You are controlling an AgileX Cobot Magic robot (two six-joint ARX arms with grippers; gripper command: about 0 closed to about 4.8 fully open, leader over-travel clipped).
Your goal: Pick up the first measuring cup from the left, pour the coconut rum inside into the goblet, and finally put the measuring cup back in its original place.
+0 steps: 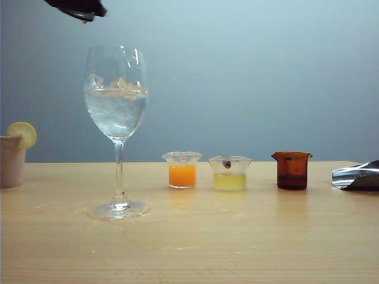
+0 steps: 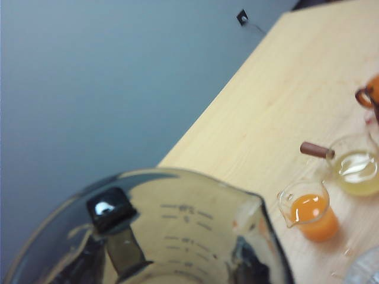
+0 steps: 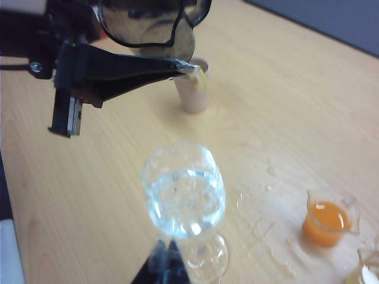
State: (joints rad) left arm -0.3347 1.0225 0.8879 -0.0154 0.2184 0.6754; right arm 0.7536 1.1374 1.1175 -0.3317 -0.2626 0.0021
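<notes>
The left claw (image 3: 148, 65) is gripping the measuring cup (image 2: 177, 231), raised beside the goblet (image 1: 116, 97), which is holding clear liquid and ice (pouring looks done). Returning the cup to the worktop (image 1: 237, 236) is remaining. The right claw (image 3: 167, 263) is sitting pinched together high above the worktop.

Measuring cup (image 3: 151, 23) above goblet (image 1: 116, 118) (leftmost)
</notes>
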